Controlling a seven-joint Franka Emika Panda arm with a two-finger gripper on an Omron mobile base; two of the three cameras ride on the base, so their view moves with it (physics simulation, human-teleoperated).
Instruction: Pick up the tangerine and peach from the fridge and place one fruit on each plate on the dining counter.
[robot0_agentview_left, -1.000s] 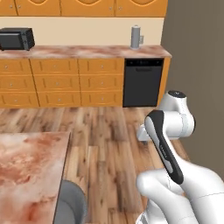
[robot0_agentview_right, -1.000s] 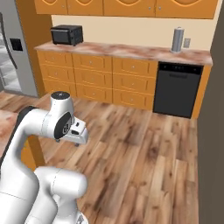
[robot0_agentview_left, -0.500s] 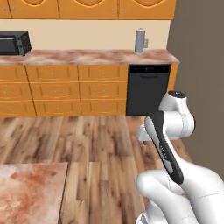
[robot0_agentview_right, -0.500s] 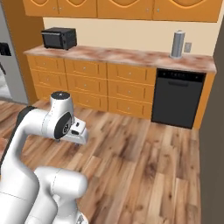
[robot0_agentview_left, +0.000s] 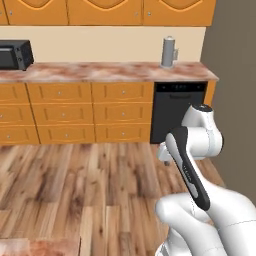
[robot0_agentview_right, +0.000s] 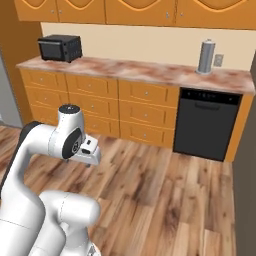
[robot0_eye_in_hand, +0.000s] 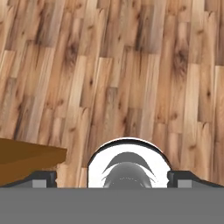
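Note:
My gripper (robot0_eye_in_hand: 113, 179) points down at the wooden floor, and its two dark fingertips (robot0_eye_in_hand: 43, 179) stand far apart with nothing between them. The folded arm holds the hand high over the floor, seen in the left base view (robot0_agentview_left: 165, 152) and in the right base view (robot0_agentview_right: 91, 150). A corner of the dining counter (robot0_agentview_left: 40, 247), pink-brown marbled, shows at the bottom left. A grey strip of the fridge (robot0_agentview_right: 7, 95) lies at the left edge. The tangerine, the peach and the plates are out of view.
Ahead runs the wall counter (robot0_agentview_left: 100, 72) with orange drawers, a black dishwasher (robot0_agentview_left: 177, 112), a dark microwave (robot0_agentview_right: 60, 47) and a silver canister (robot0_agentview_right: 206, 57). Open wood floor (robot0_agentview_right: 165, 200) lies between it and me. A brown wooden edge (robot0_eye_in_hand: 26, 159) sits low in the hand view.
The whole picture has shifted: the base has driven toward the wall counter, which looms larger, and the dining counter has slid almost out at the bottom. The arm keeps its pose, gripper still open.

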